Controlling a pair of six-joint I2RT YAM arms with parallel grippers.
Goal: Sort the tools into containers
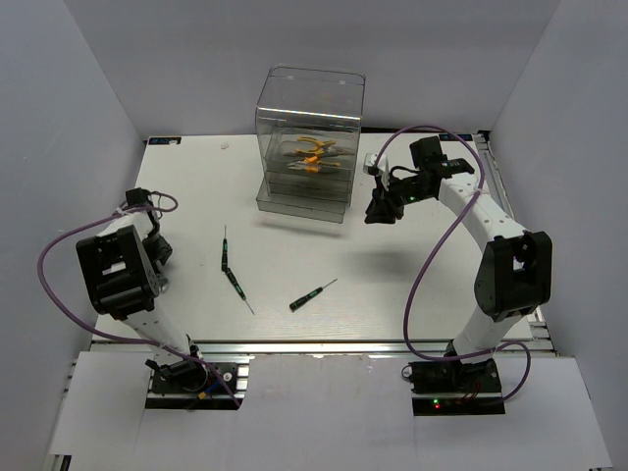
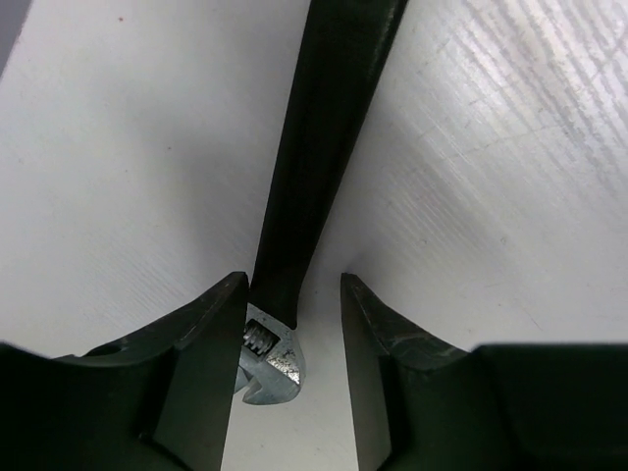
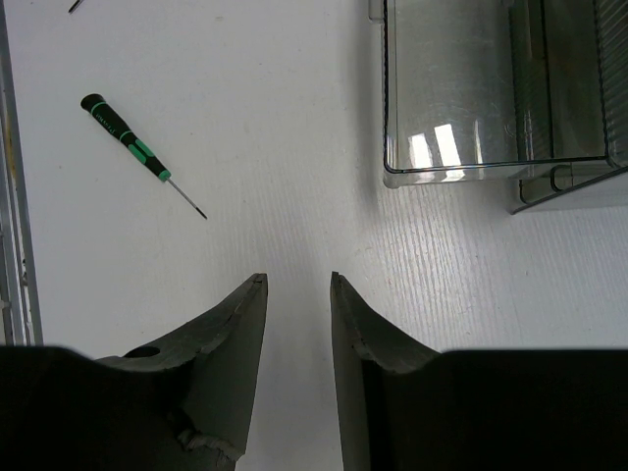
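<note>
Three screwdrivers on the counter before the drawer box
My left fingers stand apart astride a black-handled wrench; right fingers apart, empty, beside the box; pliers inside it.

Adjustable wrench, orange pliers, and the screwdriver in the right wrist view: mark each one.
adjustable wrench [image 2: 310, 167], left wrist view, on its black handle.
orange pliers [image 1: 314, 149], top external view, on an orange handle.
screwdriver [image 3: 132, 145], right wrist view, on its black-green handle.
</note>
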